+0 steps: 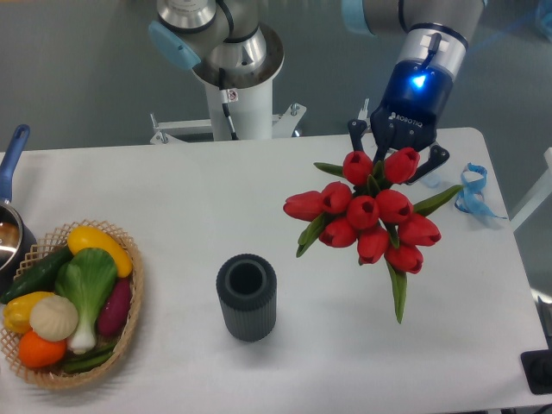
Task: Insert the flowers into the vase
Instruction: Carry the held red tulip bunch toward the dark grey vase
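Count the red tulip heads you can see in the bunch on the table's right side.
10 in the flowers: two on top by the gripper, two reaching left, two in the middle, four along the lower edge. More may hide behind these.

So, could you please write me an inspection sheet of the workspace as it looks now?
Surface: white table, no spills seen.
Job's things: red flowers held in the air, right of the dark vase; vase upright, mouth open, nothing inside.
Clutter: wicker basket with vegetables at the left edge; pot with blue handle behind it; blue ribbon at the right edge.
Grippers: gripper above the bunch, jaws mostly hidden by flowers, seemingly shut on the stems.
Cables: one black cable on the robot base.
Surroundings: grey floor, metal stand feet behind the table.
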You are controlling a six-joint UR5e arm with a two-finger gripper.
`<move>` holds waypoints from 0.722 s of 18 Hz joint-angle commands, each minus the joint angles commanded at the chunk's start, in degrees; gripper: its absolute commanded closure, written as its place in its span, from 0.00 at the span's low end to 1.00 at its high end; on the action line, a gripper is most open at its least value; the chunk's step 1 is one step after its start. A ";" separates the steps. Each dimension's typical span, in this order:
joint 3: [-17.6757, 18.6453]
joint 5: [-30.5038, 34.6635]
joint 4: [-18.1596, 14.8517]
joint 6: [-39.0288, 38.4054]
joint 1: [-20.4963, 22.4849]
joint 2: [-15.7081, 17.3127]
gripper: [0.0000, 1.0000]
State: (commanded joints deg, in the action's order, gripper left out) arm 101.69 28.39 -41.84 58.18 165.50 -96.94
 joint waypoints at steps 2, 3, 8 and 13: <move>0.44 -0.09 0.00 0.09 0.09 0.18 0.96; -0.08 -0.09 0.00 0.00 -0.17 0.09 0.96; 0.35 -0.09 0.00 0.00 -0.88 -0.09 0.96; 0.00 -0.26 0.00 0.26 -2.55 -0.70 0.96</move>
State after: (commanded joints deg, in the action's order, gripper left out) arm 101.69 28.13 -41.84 58.44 162.95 -97.65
